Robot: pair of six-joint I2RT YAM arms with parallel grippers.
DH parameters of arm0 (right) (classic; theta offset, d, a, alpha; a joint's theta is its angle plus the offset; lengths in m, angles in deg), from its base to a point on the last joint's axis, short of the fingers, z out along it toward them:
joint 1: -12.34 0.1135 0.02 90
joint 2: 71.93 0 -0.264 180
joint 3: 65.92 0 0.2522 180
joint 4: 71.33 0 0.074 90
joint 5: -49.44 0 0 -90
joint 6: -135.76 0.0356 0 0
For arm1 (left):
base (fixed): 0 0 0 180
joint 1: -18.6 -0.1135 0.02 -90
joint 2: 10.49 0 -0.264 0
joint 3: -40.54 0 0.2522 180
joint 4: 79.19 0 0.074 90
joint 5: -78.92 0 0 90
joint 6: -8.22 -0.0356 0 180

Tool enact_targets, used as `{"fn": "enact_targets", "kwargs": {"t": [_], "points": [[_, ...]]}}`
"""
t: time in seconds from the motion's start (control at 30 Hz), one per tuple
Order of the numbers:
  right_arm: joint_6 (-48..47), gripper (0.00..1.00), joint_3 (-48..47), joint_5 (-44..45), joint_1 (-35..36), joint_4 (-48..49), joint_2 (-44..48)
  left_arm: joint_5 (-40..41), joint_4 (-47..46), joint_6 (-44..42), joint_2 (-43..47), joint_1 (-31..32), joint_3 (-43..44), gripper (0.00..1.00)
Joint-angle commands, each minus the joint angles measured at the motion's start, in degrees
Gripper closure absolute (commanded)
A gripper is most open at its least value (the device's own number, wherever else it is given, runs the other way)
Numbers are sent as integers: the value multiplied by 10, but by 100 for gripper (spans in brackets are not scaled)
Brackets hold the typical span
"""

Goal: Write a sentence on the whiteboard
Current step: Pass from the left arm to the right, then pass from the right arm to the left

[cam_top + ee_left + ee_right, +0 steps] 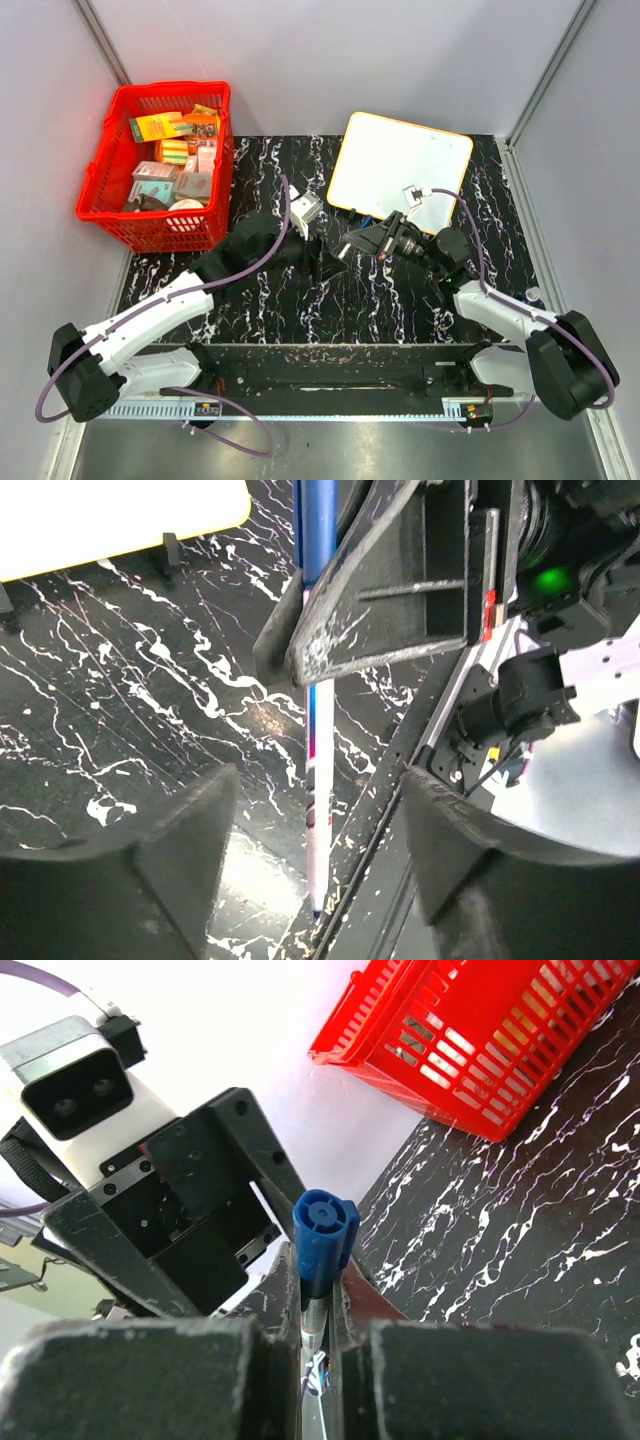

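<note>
Whiteboard (400,165) long axis left-right, skewed; right fingers (130,1380) pinch marker (325,1235); left fingers (120,880) spread.

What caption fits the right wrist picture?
Right claw pinches a blue-capped marker, red basket behind.

One whiteboard (395,165); one marker (325,1228); one basket (175,88)

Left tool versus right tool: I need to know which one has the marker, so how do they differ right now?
The right tool is shut on a blue-capped marker; the left tool is open and holds nothing. The right tool sits just in front of the near edge of the whiteboard; the left tool is further left, over the black marbled table. Shared: they face each other, close together.
</note>
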Motion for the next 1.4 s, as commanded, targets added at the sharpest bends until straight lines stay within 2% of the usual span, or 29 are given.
{"fn": "enact_targets", "kwargs": {"t": [0.0,0.1,0.2,0.3,0.37,0.43,0.47,0.5,0.57,0.6,0.63,0.73,0.8,0.93,1.07,1.1,1.17,1.27,1.3,1.37], "points": [[-69,100,-29,60,9,-82,78,-28,-25,1,33,3,11,15],[-94,100,-41,67,9,-126,108,-65,-40,-8,30,0,10,13],[-102,100,-52,72,9,-153,123,-79,-42,-16,10,0,18,20],[-97,100,-52,82,9,-164,140,-93,-47,-18,-1,0,23,35],[-102,100,-55,91,9,-189,153,-101,-54,-18,-2,0,20,51],[-110,100,-56,96,9,-197,166,-103,-61,-14,-1,0,18,70],[-113,100,-59,99,9,-213,170,-104,-62,-14,0,0,18,90],[-116,100,-62,98,9,-218,173,-98,-62,-12,2,1,16,98],[-119,97,-61,91,9,-211,175,-94,-76,-10,4,0,17,100],[-119,88,-58,79,9,-200,178,-88,-78,-9,6,0,19,100],[-117,58,-48,76,9,-187,179,-85,-80,-5,6,0,21,100],[-109,9,-30,63,9,-142,188,-90,-94,-3,2,0,32,100],[-102,1,-22,60,12,-124,190,-99,-93,-4,-5,0,42,100],[-88,0,-10,53,20,-69,189,-122,-101,-8,-11,-1,61,100],[-85,8,-12,50,29,-43,188,-144,-107,-8,-13,-1,67,100],[-84,17,-15,49,31,-39,185,-150,-110,-6,-13,0,67,100],[-80,27,-13,47,35,-23,180,-154,-110,-4,-13,-1,67,100],[-75,62,-15,43,37,-14,171,-161,-109,-8,-13,-1,67,100],[-74,66,-16,40,36,-15,171,-163,-111,-6,-12,-1,62,100],[-76,67,-16,35,38,-7,168,-169,-119,-3,-11,-1,57,100]]}}
